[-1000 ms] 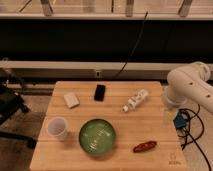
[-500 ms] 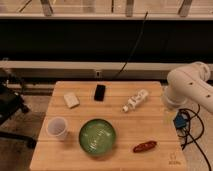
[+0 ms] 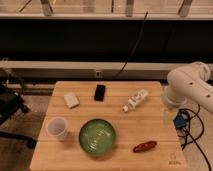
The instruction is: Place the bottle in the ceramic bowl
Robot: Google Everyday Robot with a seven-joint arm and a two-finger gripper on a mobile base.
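The bottle [image 3: 135,100] is small and white and lies on its side on the right half of the wooden table [image 3: 150,127], cap toward the front left. The ceramic bowl [image 3: 97,136], green and glossy, sits at the front middle, nothing in it. My white arm [image 3: 192,85] curves in from the right. Its gripper [image 3: 170,114] hangs at the table's right edge, to the right of the bottle and apart from it, open and holding nothing.
A white plastic cup [image 3: 57,128] stands left of the bowl. A whitish block [image 3: 71,100] and a black flat object [image 3: 100,92] lie at the back. A red oblong item [image 3: 145,146] lies front right. Cables [image 3: 183,123] hang off the right side.
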